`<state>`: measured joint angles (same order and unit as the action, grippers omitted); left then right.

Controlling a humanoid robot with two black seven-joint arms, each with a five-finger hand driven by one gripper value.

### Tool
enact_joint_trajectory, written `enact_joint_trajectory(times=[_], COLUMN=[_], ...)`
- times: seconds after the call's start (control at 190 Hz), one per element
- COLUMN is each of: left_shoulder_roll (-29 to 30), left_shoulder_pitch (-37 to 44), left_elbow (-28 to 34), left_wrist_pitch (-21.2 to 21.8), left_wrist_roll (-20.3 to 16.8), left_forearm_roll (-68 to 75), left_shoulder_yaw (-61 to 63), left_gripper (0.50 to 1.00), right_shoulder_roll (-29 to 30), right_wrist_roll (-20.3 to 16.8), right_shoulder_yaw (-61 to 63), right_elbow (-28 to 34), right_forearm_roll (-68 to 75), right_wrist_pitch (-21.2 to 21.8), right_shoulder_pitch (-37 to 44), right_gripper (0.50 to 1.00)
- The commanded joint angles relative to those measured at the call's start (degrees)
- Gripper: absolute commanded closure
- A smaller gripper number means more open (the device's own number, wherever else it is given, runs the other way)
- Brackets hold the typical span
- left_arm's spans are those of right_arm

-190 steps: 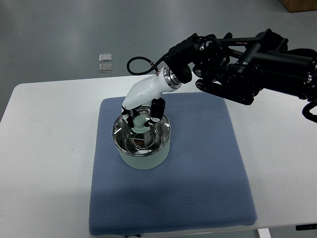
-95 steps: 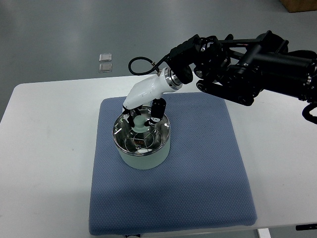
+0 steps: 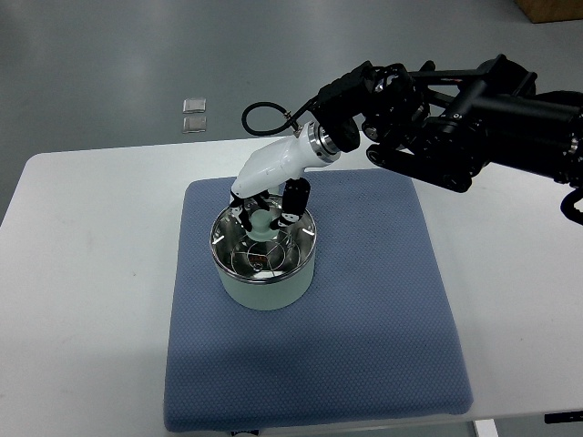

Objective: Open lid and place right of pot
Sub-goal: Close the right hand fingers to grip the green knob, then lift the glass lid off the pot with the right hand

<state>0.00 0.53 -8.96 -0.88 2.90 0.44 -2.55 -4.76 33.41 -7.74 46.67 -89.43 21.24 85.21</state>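
Observation:
A pale green pot (image 3: 264, 289) stands on the left half of a blue mat (image 3: 364, 309). Its glass lid (image 3: 262, 253) with a metal rim and a pale green knob (image 3: 261, 224) sits on top. My right hand (image 3: 265, 215), white with dark fingers, reaches in from the right over the pot. Its fingers are curled around the knob from both sides. The lid looks level with the pot's rim; I cannot tell whether it is lifted. The left arm is out of view.
The mat lies on a white table (image 3: 82, 273). To the right of the pot the mat is bare blue cloth. Two small clear packets (image 3: 193, 115) lie on the grey floor beyond the table's far edge.
The right hand and forearm have shifted slightly up and to the right, staying on the knob. The pot has shifted slightly to the right too.

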Motion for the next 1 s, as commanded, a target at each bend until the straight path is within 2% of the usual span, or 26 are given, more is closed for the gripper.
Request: enact_joint_trajectory(times=[0.0,0.997], left_shoulder_roll=[0.0,0.0], left_shoulder_pitch=[0.0,0.0], left_elbow=[0.0,0.0], left_wrist_pitch=[0.0,0.0], left_wrist_roll=[0.0,0.0], left_forearm_roll=[0.0,0.0], left_shoulder_yaw=[0.0,0.0], left_gripper=[0.5,0.5], right_shoulder_roll=[-0.3,-1.8], right_wrist_roll=[0.2,0.3], right_shoulder_yaw=[0.1,1.8], right_elbow=[0.1,0.6], right_forearm_roll=[0.2,1.4], right_wrist_pitch=[0.0,0.3], right_shoulder_pitch=[0.2,1.3], right_gripper=[1.0,1.0])
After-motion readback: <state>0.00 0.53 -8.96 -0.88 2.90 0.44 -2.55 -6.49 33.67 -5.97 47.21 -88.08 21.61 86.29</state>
